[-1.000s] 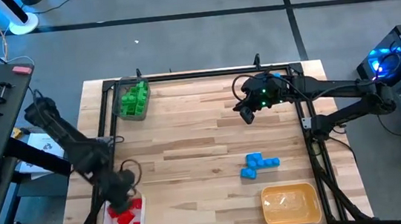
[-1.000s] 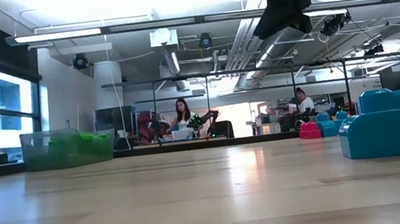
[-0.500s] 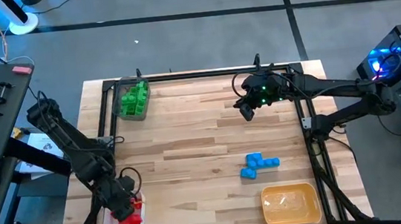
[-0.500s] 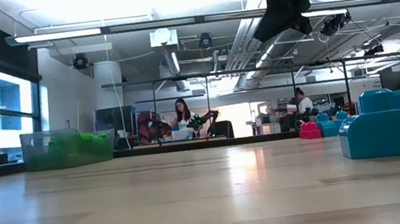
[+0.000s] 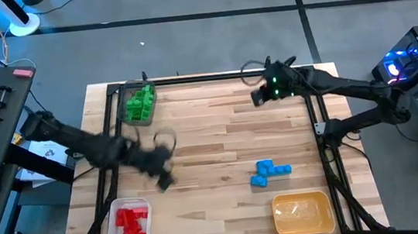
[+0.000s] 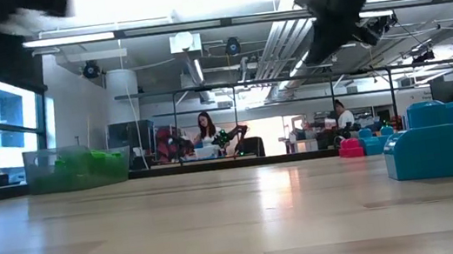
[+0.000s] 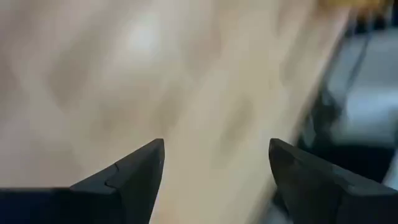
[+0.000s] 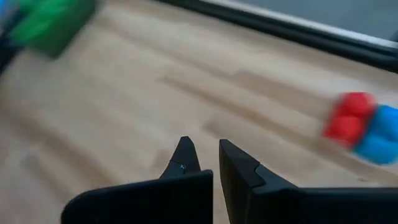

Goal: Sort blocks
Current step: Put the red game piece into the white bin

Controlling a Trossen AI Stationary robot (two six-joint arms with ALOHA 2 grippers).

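One blue cluster (image 5: 270,170) sits beside the yellow tray (image 5: 303,214); our left gripper (image 5: 162,176), jaws apart and empty, could knock it aside, while the right gripper (image 5: 260,96) stays closed.

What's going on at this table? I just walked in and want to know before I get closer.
A two-armed robot is sorting toy bricks by colour. Red blocks lie in the white tray, green blocks in the grey bin, and the yellow tray is empty. A cluster of blue blocks lies loose on the table. The left claw, open and empty, hangs mid-table; the right claw, shut and empty, hangs near the far edge.
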